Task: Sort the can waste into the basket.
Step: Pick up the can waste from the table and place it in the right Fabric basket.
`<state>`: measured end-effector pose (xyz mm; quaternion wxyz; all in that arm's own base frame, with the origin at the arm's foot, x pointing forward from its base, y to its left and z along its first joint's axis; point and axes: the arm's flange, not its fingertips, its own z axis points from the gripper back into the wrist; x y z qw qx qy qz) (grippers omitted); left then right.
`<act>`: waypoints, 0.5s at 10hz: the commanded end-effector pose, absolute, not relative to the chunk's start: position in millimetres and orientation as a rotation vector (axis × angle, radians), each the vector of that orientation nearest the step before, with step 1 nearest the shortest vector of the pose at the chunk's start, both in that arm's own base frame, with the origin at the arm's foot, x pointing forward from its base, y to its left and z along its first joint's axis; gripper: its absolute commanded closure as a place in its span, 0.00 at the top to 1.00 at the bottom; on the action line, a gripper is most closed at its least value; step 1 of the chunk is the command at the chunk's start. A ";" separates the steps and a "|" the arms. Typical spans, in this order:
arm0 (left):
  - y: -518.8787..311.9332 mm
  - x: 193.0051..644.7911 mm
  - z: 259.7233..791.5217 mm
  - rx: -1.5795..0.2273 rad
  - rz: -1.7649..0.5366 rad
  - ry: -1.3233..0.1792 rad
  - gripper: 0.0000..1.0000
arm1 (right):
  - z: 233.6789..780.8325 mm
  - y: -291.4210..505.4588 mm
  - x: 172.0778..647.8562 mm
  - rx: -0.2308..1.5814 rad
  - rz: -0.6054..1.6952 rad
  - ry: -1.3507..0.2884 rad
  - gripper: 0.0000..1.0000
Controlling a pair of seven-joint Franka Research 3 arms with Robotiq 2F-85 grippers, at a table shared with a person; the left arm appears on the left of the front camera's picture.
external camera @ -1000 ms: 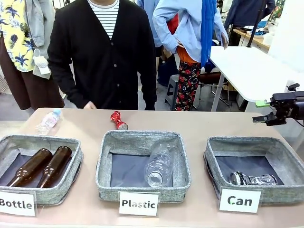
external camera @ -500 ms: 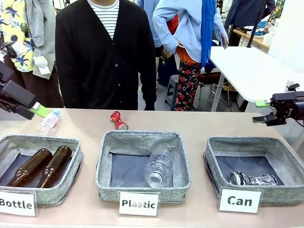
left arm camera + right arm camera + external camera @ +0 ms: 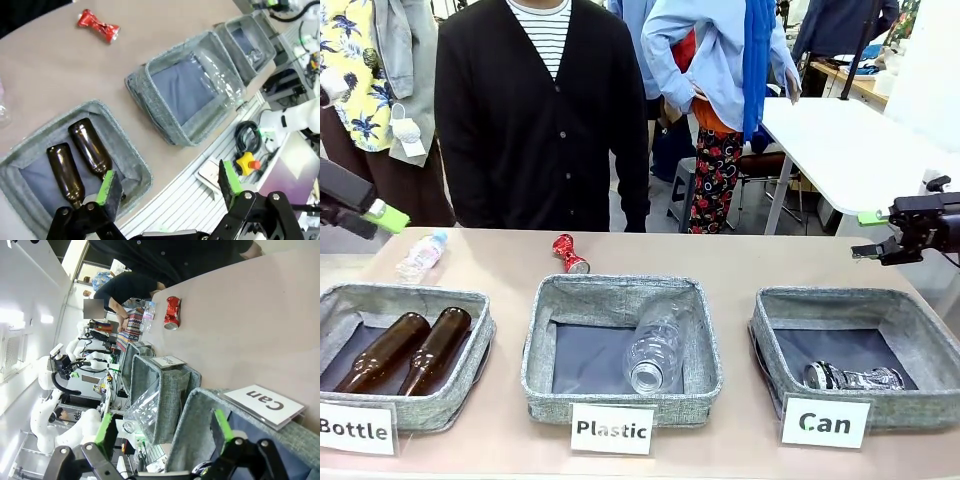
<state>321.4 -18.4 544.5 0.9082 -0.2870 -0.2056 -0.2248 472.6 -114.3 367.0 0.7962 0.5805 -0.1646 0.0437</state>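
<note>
A crushed red can (image 3: 569,253) is seen on the beige table (image 3: 740,255), a crushed silver-and-dark can (image 3: 853,377) inside the grey woven "Can" basket (image 3: 840,298), while the left hand (image 3: 167,180) and the right hand (image 3: 164,425) are spread, empty.

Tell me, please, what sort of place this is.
Likely a robotics lab doing waste sorting: the signed Can basket on the table, plus a yellow emergency-stop button beside cables.
</note>
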 end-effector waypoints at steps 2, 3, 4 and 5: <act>-67.0 332.5 547.9 -0.548 -0.315 -0.475 1.00 | 368.8 -114.5 473.4 1.255 0.107 -0.370 1.00; -94.2 340.5 553.6 -0.578 -0.210 -0.430 1.00 | 368.8 -114.5 473.4 1.255 0.107 -0.370 1.00; -129.3 346.3 558.9 -0.539 -0.222 -0.379 1.00 | 368.8 -114.5 473.4 1.255 0.107 -0.370 1.00; -160.3 352.0 564.3 -0.478 -0.263 -0.347 1.00 | 368.8 -114.5 473.4 1.255 0.107 -0.370 1.00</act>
